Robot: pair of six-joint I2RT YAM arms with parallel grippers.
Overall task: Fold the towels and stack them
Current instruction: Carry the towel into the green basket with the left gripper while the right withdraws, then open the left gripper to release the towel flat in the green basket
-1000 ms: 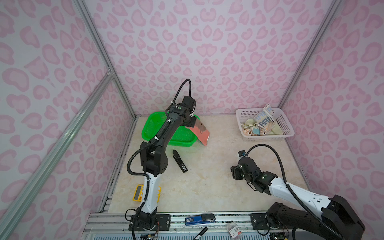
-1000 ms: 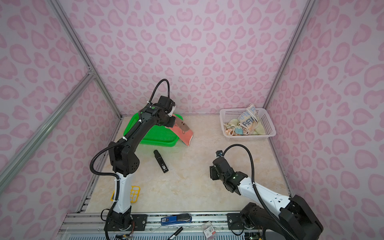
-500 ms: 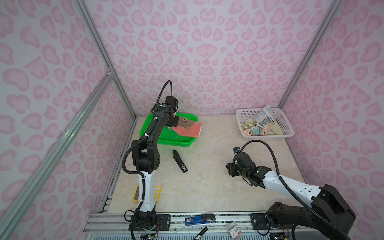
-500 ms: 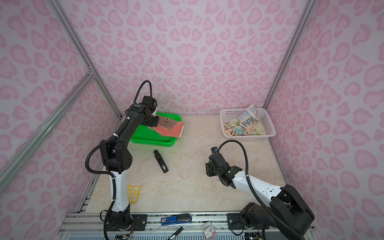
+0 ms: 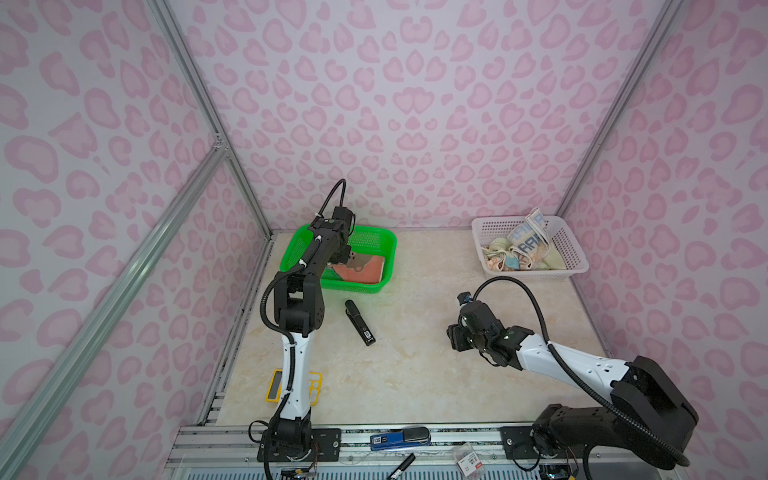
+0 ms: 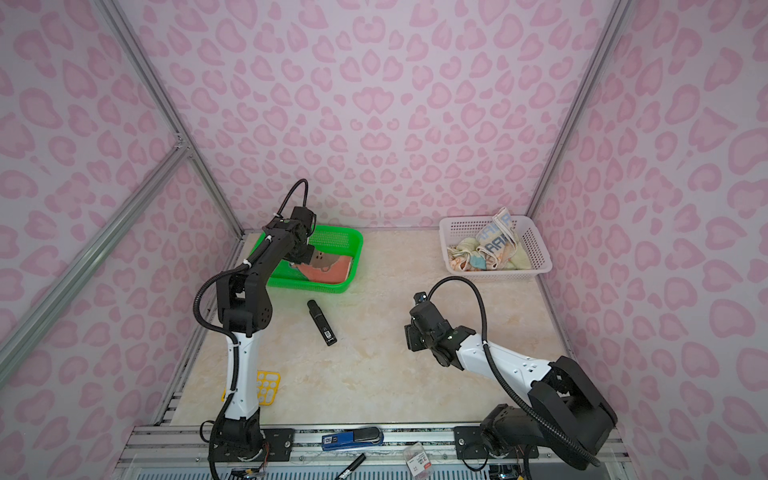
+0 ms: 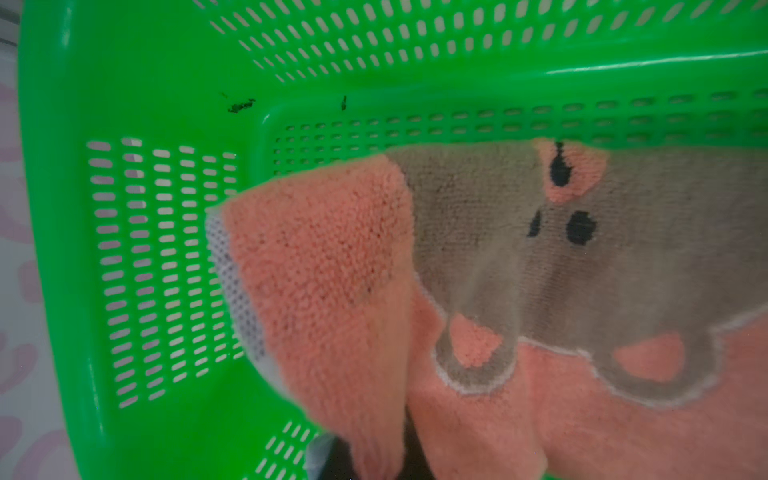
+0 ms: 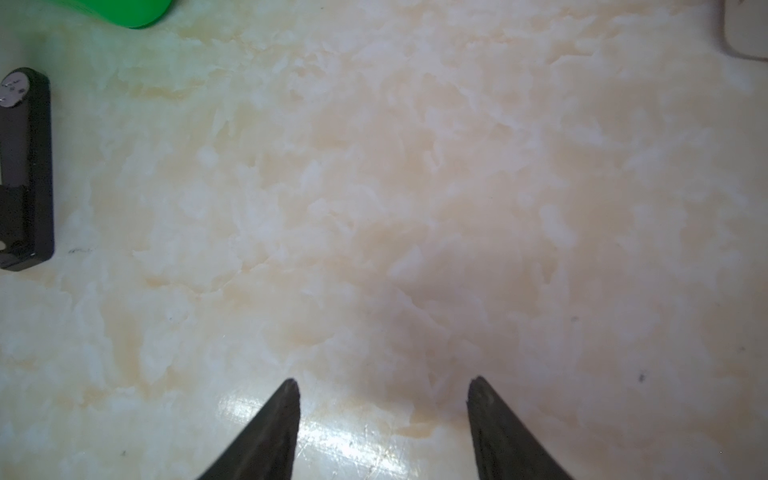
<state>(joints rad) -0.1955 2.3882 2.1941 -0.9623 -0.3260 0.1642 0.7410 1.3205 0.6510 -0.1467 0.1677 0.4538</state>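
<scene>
A rust-red towel (image 5: 368, 270) with a grey animal print lies in the green basket (image 5: 353, 289) at the back left. My left gripper (image 5: 341, 258) is low inside the basket and shut on a fold of this towel (image 7: 332, 270), which covers the jaws in the left wrist view. More towels lie crumpled in the white basket (image 5: 579, 266) at the back right, among them a cream one with "RAB" letters (image 5: 530, 239). Just above bare table at the middle right, my right gripper (image 5: 453, 338) is open with nothing between its fingertips (image 8: 291, 399).
A black oblong device (image 5: 359, 322) lies on the table in front of the green basket. By the left arm's base is a yellow object (image 5: 274, 386). A blue tool (image 5: 401, 438) sits on the front rail. Pink patterned walls close in three sides.
My left gripper has carried the rust-red towel leftward from beside the green basket and lowered it inside. My right gripper has shifted slightly left, still open.
</scene>
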